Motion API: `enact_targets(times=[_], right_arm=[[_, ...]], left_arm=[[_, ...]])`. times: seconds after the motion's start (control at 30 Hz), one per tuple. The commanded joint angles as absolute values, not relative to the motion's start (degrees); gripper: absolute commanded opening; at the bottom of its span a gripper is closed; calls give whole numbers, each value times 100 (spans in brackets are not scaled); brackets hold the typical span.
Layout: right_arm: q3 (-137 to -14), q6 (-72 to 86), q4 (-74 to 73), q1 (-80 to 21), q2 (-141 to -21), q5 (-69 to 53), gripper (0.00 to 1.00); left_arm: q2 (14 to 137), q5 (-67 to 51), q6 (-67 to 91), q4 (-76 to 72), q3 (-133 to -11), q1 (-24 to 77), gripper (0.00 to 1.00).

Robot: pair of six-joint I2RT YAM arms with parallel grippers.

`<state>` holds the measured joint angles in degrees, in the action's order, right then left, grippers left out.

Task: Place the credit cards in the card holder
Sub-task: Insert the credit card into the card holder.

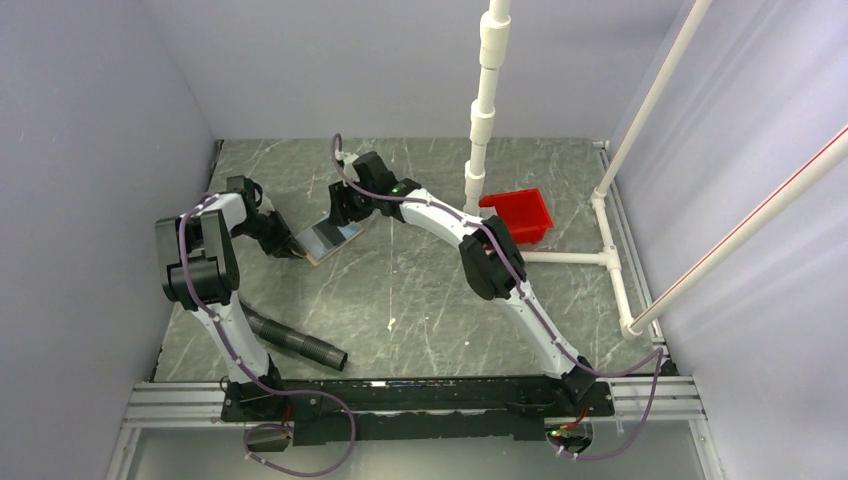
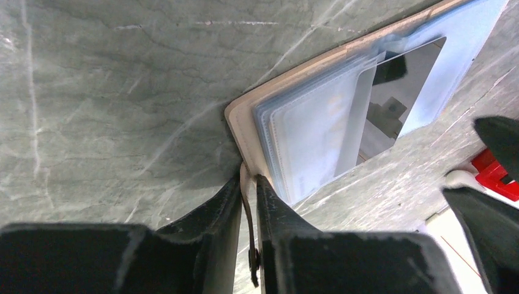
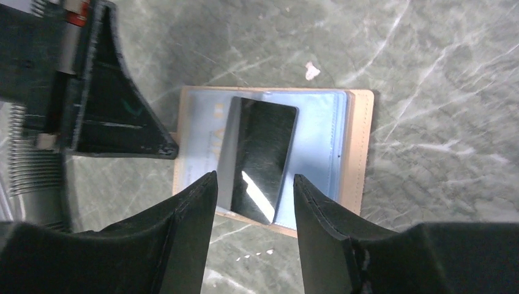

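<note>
The card holder (image 1: pixel 318 246) lies open on the grey marble table, tan rim around a bluish-grey inside. It also shows in the left wrist view (image 2: pixel 245 125) and the right wrist view (image 3: pixel 360 153). A shiny credit card (image 3: pixel 260 160) lies slanted on the inside, mirror-dark (image 2: pixel 401 92). Its left edge seems to sit by a clear sleeve; I cannot tell if it is tucked in. My left gripper (image 2: pixel 248 179) is shut on the holder's pale snap tab (image 2: pixel 246 199) at the left edge (image 1: pixel 290 243). My right gripper (image 3: pixel 254 184) is open and empty just above the card (image 1: pixel 345 212).
A red plastic tray (image 1: pixel 520 215) stands at the back right beside a white pipe post (image 1: pixel 485 100). A white pipe frame (image 1: pixel 600 256) runs along the right. A black ribbed cylinder (image 1: pixel 295 343) lies at the front left near the left arm's base.
</note>
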<state>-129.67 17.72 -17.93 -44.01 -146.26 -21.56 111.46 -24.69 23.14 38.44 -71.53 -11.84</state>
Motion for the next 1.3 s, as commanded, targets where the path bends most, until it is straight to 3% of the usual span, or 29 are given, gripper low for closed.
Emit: enact_targets(times=[0.0, 0.5, 0.87, 1.07, 1.2, 1.27], right_arm=[[-13157, 1838, -1539, -4395, -14940, -2265, 51], [-12931, 1877, -1042, -4378, -15186, -3231, 48], [-12847, 1352, -357, -4425, -15352, -5132, 34], [-12936, 1153, -186, -4518, -15380, -5657, 38], [-12995, 1572, -262, -4541, -15251, -5076, 47], [-13173, 1582, -948, -4565, -15091, -4142, 54]], left_arm=[[11103, -2452, 2251, 3801, -6890, -1053, 19], [10818, -2603, 2479, 3622, -6432, -939, 13], [10789, -2385, 2374, 3709, -6571, -914, 11], [10793, -2437, 2372, 3674, -6572, -877, 11], [10749, -2388, 2378, 3696, -6555, -855, 11], [10669, -2315, 2422, 3712, -6513, -861, 12]])
